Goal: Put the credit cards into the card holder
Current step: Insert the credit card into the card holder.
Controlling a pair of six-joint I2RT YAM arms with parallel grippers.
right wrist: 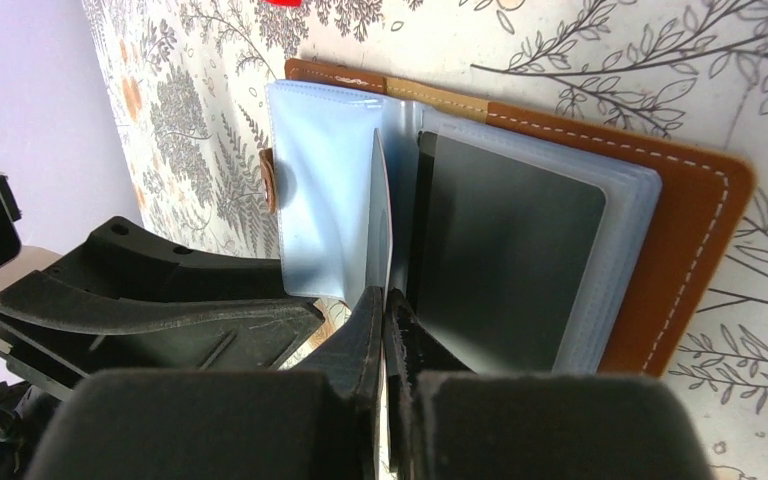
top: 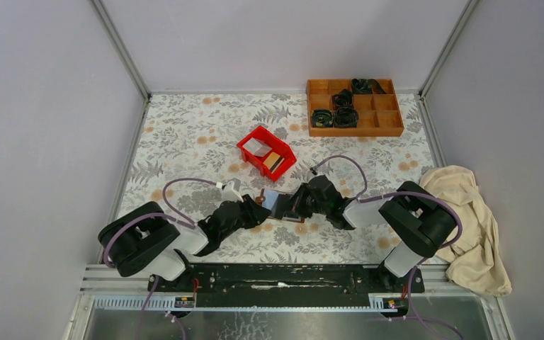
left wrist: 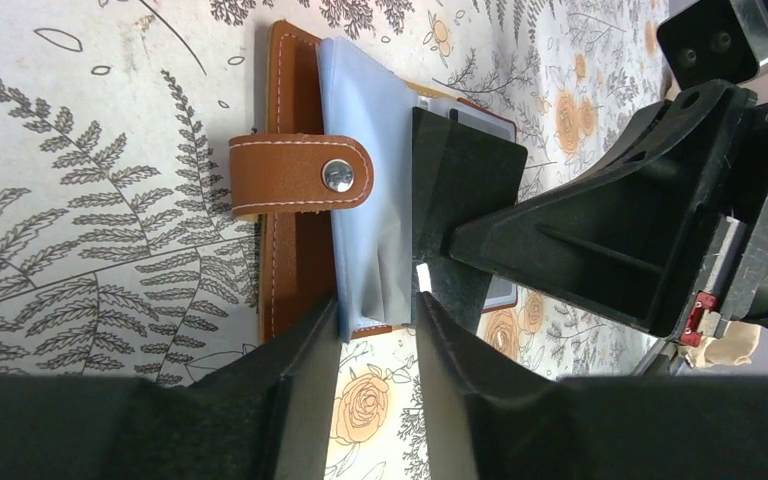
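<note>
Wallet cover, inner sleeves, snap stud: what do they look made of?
Cover: brown leather or faux leather, matte, pale stitching along the edge.
Sleeves: clear bluish soft plastic, glossy, likely vinyl; glare, dark insert showing through.
Stud: shiny silver metal, by its bright highlights.

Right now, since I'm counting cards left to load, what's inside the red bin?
A white card and a gold-tan card lie in the red bin. Anything beneath them is covered, so I cannot rule out more.

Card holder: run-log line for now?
card holder: open on table | right end effector: shut on black card | left end effector: open at sleeve edge | two cards: in red bin
</note>
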